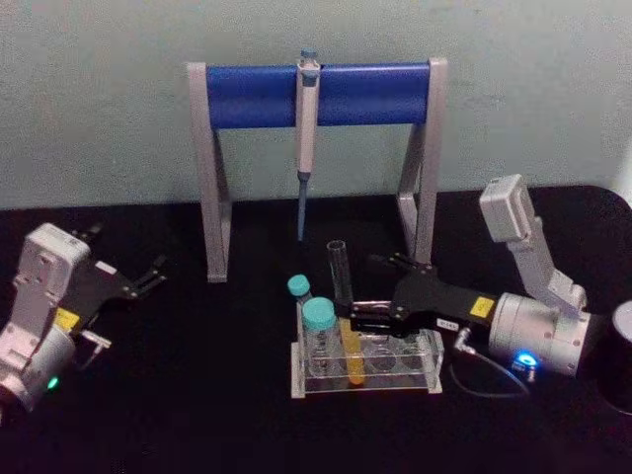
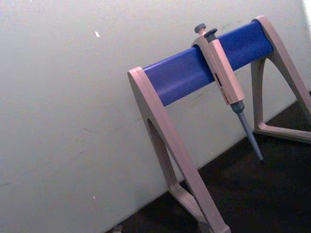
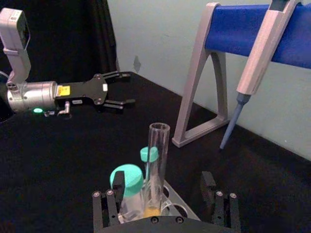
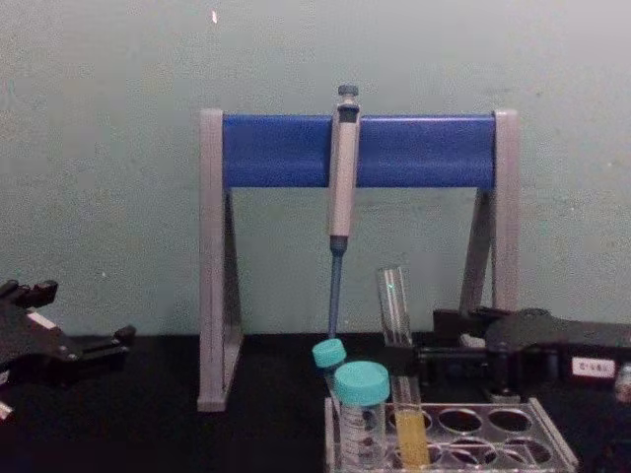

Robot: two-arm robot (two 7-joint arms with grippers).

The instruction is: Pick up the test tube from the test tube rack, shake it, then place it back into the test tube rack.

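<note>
The tube (image 1: 339,272) stands upright in the rack (image 1: 427,381) at centre, just right of two teal-capped tubes (image 1: 319,318), with its yellow liquid pooled low and its open mouth well above the rack. The right gripper (image 1: 370,291) reaches in from the right with jaws open, one on each side of the glass and apart from it, as the right wrist view shows. The left gripper (image 1: 150,276) sits well off to the left, jaws open and empty. A pipette (image 1: 307,128) hangs from the blue stand (image 1: 257,94) at the far side. The tube looks light, stiff and smooth. Its thin glass would likely crack under a hard squeeze and slip under a weak one. The bare stretch above the rack plate and below the rim seems the place to grip. With no cap, shaking should be small and near upright, or liquid may spill.
</note>
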